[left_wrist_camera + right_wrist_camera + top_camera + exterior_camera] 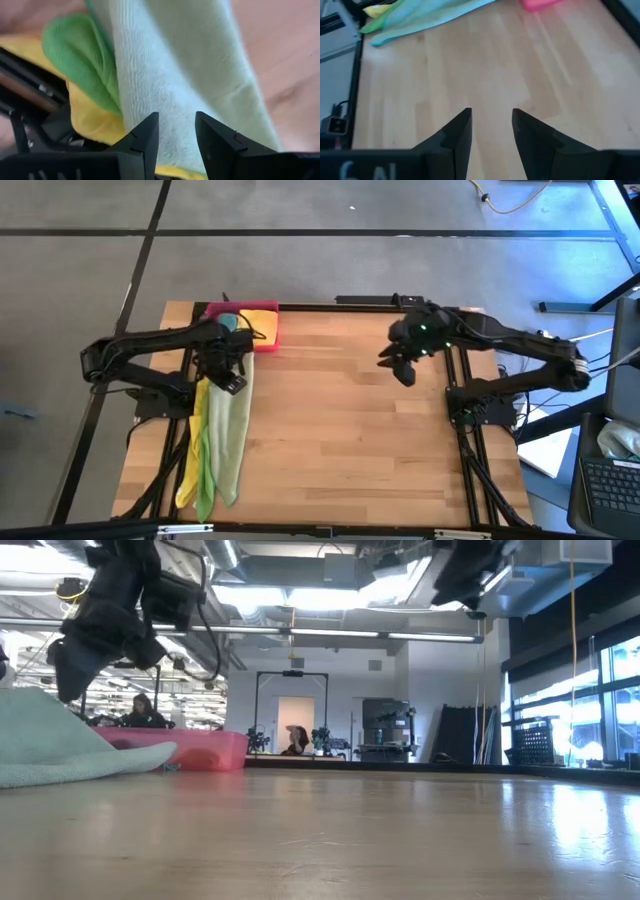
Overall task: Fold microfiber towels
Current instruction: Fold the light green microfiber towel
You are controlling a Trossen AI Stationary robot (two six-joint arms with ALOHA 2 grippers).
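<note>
Pincers first: we log the left pincer [175, 131] parted, empty, hovering above the pale olive-green towel [231, 430]; the right pincer [490, 127] parted, empty, over bare desk [350, 430]. Towels lie along the desk's left side, near the pink tray [262, 320].

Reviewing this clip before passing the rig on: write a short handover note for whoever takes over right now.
Left gripper: open, empty, hovering over the pale olive-green towel at the table's left edge.
Right gripper: open, empty, above bare wood on the right side of the table.
Towels: pale olive-green on top of a bright green towel and a yellow towel, lying in a long heap along the left edge. Another yellow cloth sits in the pink tray at the back.
Done: one yellow towel neatly folded, in the pink tray.
Left: fold the rest of them.
</note>
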